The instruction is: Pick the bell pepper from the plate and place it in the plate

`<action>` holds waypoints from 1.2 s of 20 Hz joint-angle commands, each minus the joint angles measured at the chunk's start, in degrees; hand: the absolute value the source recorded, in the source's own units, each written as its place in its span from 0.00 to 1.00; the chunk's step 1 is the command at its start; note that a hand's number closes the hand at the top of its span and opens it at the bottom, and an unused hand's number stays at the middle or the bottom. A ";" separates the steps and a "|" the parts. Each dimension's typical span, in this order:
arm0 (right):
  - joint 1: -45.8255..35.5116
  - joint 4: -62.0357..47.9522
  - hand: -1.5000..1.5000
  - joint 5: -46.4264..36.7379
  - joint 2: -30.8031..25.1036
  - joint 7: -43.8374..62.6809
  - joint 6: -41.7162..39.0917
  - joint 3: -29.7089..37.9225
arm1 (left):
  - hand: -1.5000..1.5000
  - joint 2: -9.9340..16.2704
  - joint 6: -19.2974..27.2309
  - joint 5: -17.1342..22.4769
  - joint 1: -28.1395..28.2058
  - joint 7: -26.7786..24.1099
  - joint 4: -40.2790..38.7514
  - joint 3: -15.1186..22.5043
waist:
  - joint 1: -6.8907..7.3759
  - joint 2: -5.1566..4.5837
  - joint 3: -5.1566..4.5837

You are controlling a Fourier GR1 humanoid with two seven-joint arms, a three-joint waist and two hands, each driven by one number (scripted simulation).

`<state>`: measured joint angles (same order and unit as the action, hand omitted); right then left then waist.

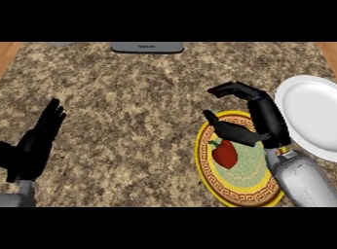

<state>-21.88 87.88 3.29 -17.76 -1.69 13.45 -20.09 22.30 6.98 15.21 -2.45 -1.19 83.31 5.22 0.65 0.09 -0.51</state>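
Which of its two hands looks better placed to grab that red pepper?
The right hand: it hovers open directly over the patterned plate holding the bell pepper, beside the white plate. The left hand rests open far across the counter.

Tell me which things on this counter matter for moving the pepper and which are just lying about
In the job: red bell pepper; round yellow patterned plate under it; plain white plate; right hand, open above the pepper.
Lying about: grey flat object at the far edge; left hand, resting open.
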 commanded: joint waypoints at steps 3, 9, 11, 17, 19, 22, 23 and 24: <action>10.85 -8.14 0.00 -13.09 12.96 -15.18 15.51 -9.80 | 0.50 -0.18 -2.96 -2.03 0.66 -5.26 -3.27 1.00 | -0.43 -0.30 0.52; 22.37 -1.45 0.00 -22.27 9.72 -15.71 22.15 -14.85 | 0.50 -1.32 -2.39 -4.17 2.38 -7.74 -4.51 -0.05 | -1.03 0.07 0.49; 24.68 1.88 0.00 -22.80 7.09 -15.37 23.56 -12.29 | 0.50 -2.42 -2.39 -4.94 0.48 -8.57 -6.58 0.03 | -1.22 0.04 0.49; 27.18 12.80 0.00 -35.27 -2.19 5.67 18.55 -13.13 | 0.50 -2.47 -2.64 -5.45 0.51 -5.97 -5.40 0.17 | -1.32 0.23 0.37; 26.28 14.01 0.00 -38.71 -4.12 12.94 14.23 -13.39 | 0.50 -2.07 -2.72 -5.19 -0.30 -4.08 -3.99 0.10 | -1.16 0.24 0.35; 24.20 15.21 0.00 -43.73 -6.59 22.12 6.65 -14.64 | 0.50 -2.34 -4.16 -5.45 1.04 -9.97 -7.57 -0.63 | -0.95 0.12 0.21; 22.91 15.69 0.00 -42.09 -9.26 23.91 2.79 -12.31 | 0.50 -3.49 -3.02 -5.97 0.39 -8.76 -7.56 0.09 | -0.97 0.04 0.26; 24.45 16.97 0.00 -44.45 -8.38 26.84 1.32 -15.40 | 0.50 -2.98 -3.27 -5.52 -1.36 -6.41 -7.30 -0.28 | -1.21 0.08 0.31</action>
<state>2.59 101.92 -36.64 -22.97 15.32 22.36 -33.87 19.62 3.79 9.78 -2.71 -8.60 76.34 4.95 -0.50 0.19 -0.21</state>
